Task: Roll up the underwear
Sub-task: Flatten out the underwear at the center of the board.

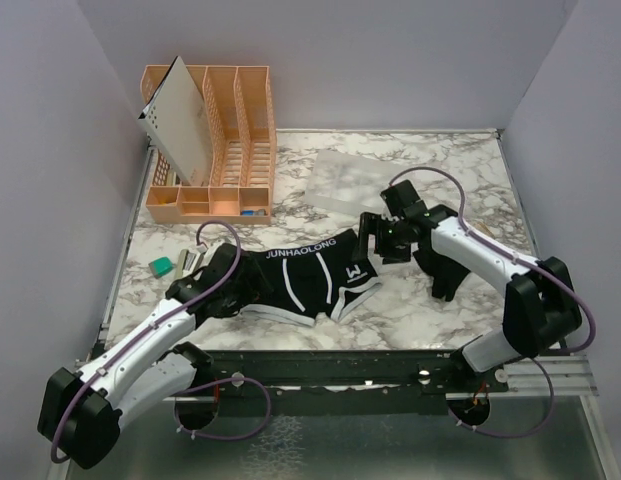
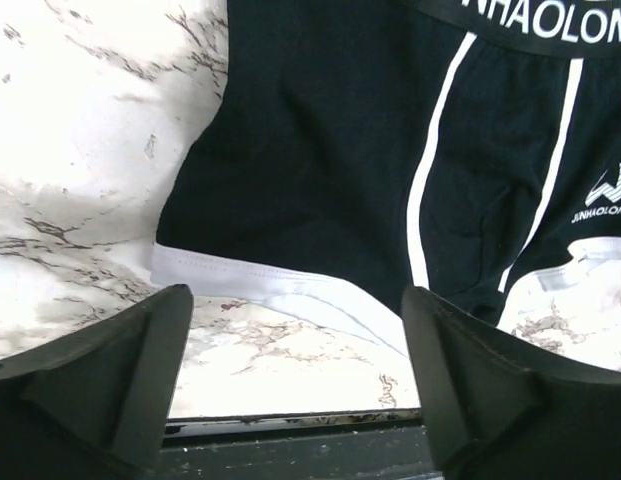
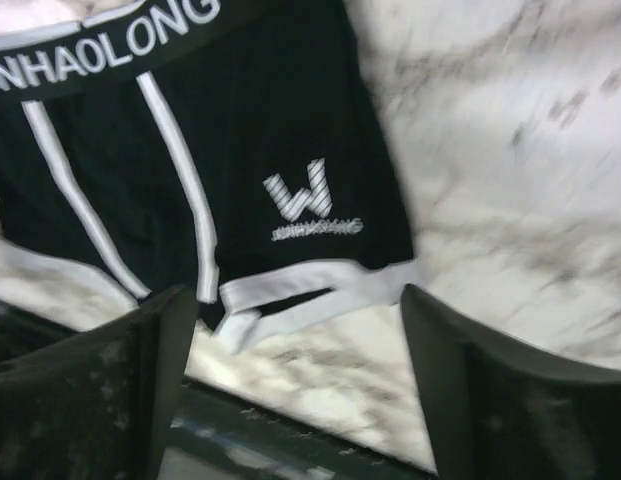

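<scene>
A black pair of underwear [image 1: 312,275] lies flat on the marble table, with white trim and a waistband reading JUNHAOLONG. My left gripper [image 1: 242,280] is open and empty at its left leg. In the left wrist view the underwear [image 2: 330,150] lies just beyond the open gripper [image 2: 295,380]. My right gripper [image 1: 374,243] is open and empty above its right edge. In the right wrist view the underwear [image 3: 240,170] lies ahead of the open gripper [image 3: 295,385]. A second dark cloth [image 1: 446,276] lies partly hidden under the right arm.
An orange slotted rack [image 1: 230,150] with a beige board [image 1: 180,120] leaning in it stands at the back left. A translucent plastic sheet [image 1: 355,180] lies at the back middle. A small teal object [image 1: 162,265] lies at the left. The table's front edge [image 2: 290,420] is close.
</scene>
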`<state>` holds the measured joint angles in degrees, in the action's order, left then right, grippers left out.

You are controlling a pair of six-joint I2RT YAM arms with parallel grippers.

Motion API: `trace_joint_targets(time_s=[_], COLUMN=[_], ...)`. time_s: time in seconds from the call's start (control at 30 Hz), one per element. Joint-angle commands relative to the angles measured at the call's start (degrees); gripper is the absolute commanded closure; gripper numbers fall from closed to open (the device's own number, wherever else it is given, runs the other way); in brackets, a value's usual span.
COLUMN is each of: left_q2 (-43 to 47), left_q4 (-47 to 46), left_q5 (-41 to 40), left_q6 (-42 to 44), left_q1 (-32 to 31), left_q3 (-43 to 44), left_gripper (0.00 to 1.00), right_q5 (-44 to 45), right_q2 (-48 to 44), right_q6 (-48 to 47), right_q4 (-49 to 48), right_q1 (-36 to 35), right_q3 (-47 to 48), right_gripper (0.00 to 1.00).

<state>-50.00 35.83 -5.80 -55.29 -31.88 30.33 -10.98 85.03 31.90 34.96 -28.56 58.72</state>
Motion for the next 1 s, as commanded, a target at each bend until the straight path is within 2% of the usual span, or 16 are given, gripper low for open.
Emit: trace_joint_targets(time_s=[0.0, 0.17, 0.33, 0.5, 0.6, 0.77, 0.97], left_q2=[0.6, -1.2, -2.1, -4.0, -5.5, -5.8, -5.0], left_q4=[0.7, -1.5, -5.2, -10.8, -11.6, -12.2, -12.0], left_q5=[-6.7, -6.6, -0.3, 8.3, 12.0, 15.6, 17.9], left_q6=[2.3, 8.1, 12.7, 12.8, 12.9, 13.2, 13.4], left_q1=[0.6, 4.8, 11.3, 17.0, 19.7, 22.9, 24.6], left_q3=[5.1, 8.3, 8.0, 5.8, 5.3, 4.1, 3.2], left_gripper=[0.01, 0.01, 0.01, 0.01, 0.01, 0.01, 0.01], right_q5=[7.9, 8.5, 10.6, 9.4, 6.1, 5.4, 6.6], right_q2=[5.5, 12.0, 16.0, 19.6, 22.4, 26.2, 28.8], right_q6=[-3.3, -5.1, -6.9, -7.8, -7.4, -7.1, -8.0], right_q4=[-0.1, 0.2, -2.5, -3.9, -3.3, -2.9, -3.4], right_q1=[-0.3, -0.3, -0.3, 0.2, 0.7, 0.8, 1.0], right_q3=[5.1, 10.8, 13.3, 14.8, 17.0, 19.9, 20.5], right_gripper=[0.01, 0.00, 0.00, 0.01, 0.08, 0.26, 0.29])
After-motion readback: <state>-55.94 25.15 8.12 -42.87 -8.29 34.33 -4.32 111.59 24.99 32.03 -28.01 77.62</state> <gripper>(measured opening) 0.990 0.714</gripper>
